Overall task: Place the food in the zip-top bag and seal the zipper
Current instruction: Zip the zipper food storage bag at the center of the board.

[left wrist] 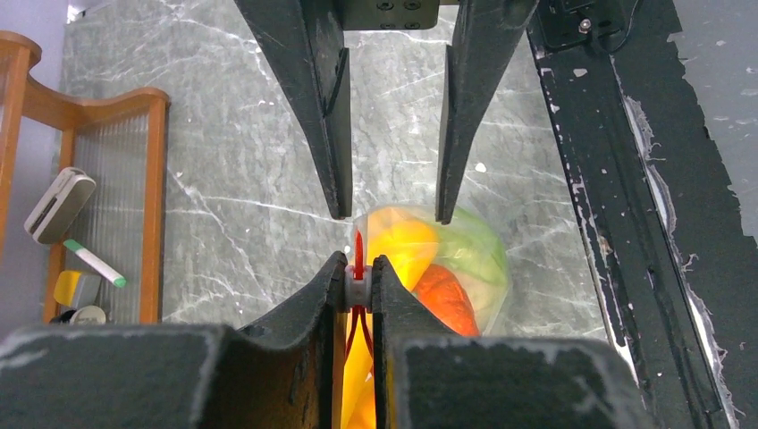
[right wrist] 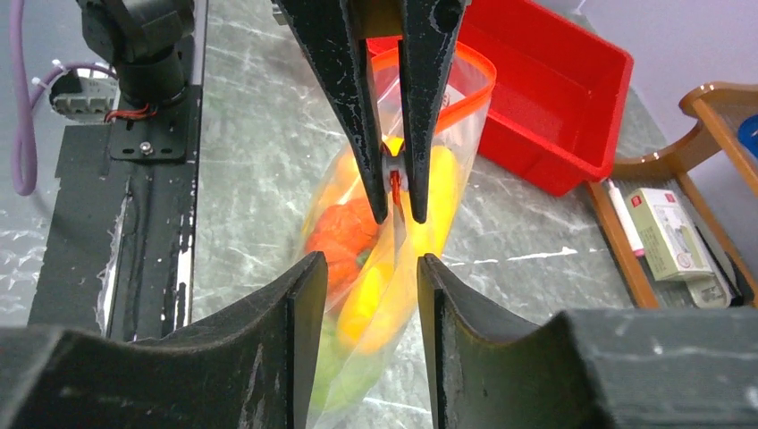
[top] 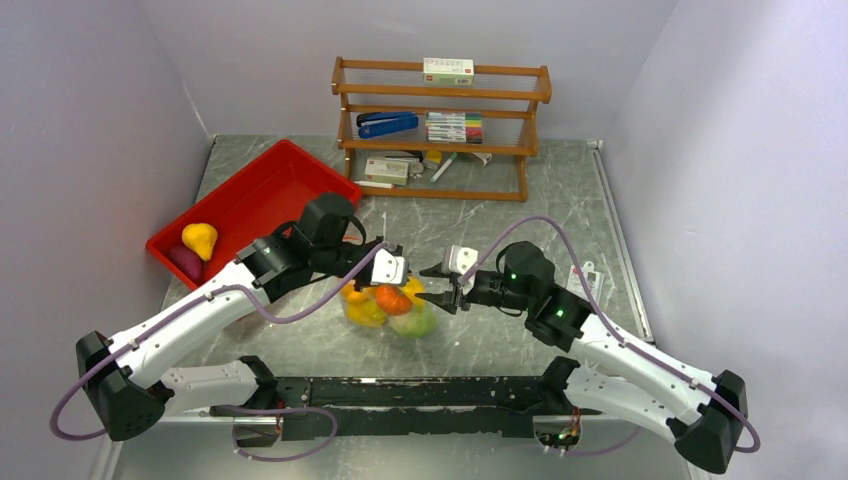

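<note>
The clear zip-top bag hangs between my two grippers near the middle of the table. Inside it are food pieces: an orange pepper, a yellow piece and a green fruit. My left gripper is shut on the white slider of the red-orange zipper. Part of the bag's mouth still gapes as a loop. My right gripper faces the left one, its jaws open, with nothing between them. A yellow pear lies in the red tray.
A dark reddish piece lies beside the pear in the tray at the back left. A wooden shelf with a stapler, pens and boxes stands at the back. The black mounting rail runs along the near edge.
</note>
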Motion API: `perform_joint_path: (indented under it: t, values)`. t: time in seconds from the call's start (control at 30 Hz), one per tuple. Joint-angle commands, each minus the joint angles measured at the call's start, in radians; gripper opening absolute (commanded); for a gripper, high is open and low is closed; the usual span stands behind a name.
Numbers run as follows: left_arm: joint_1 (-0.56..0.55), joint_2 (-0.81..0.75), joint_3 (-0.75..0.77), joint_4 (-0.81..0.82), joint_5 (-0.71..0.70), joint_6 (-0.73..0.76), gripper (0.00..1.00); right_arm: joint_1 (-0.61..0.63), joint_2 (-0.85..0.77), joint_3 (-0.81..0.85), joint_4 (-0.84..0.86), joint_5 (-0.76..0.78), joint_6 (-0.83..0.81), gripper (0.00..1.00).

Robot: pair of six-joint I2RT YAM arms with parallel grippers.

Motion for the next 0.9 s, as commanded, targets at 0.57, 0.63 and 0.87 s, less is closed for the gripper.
perform_joint_path:
  t: [0.57,0.63,0.87]
  values:
    - [0.002,-0.049,0.030,-0.017,0.010,-0.009,0.31,0.005,0.087,0.002,0.152,0.041,0.007,0.00]
    - [0.003,-0.059,0.025,-0.011,-0.009,0.000,0.33,0.004,0.081,-0.004,0.153,0.032,0.007,0.00]
    - [0.003,-0.018,0.081,-0.060,0.021,0.009,0.32,0.005,0.084,0.006,0.132,0.007,-0.002,0.00]
